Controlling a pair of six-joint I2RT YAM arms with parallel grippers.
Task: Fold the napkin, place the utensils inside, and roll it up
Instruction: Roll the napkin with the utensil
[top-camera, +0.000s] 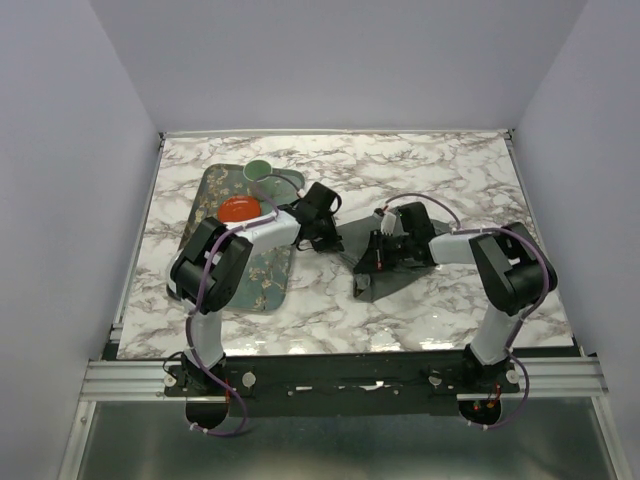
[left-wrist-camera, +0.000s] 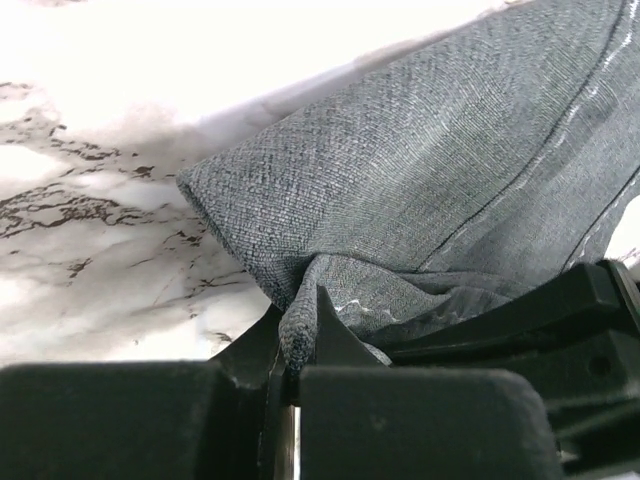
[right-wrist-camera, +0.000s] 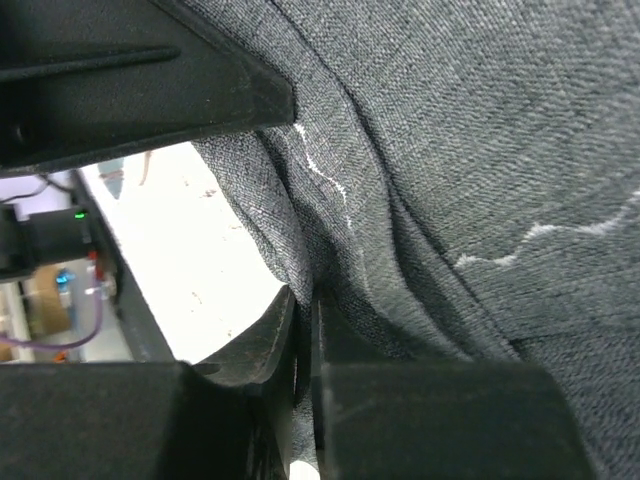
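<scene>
I saw the left gripper (left-wrist-camera: 296, 340) clenched on a bunched corner of the dark grey napkin (left-wrist-camera: 430, 190) and the right gripper (right-wrist-camera: 305, 315) pinching another fold, the cloth lying crumpled on the marble table (top-camera: 450, 170) just beside the floral tray (top-camera: 262, 285).
</scene>
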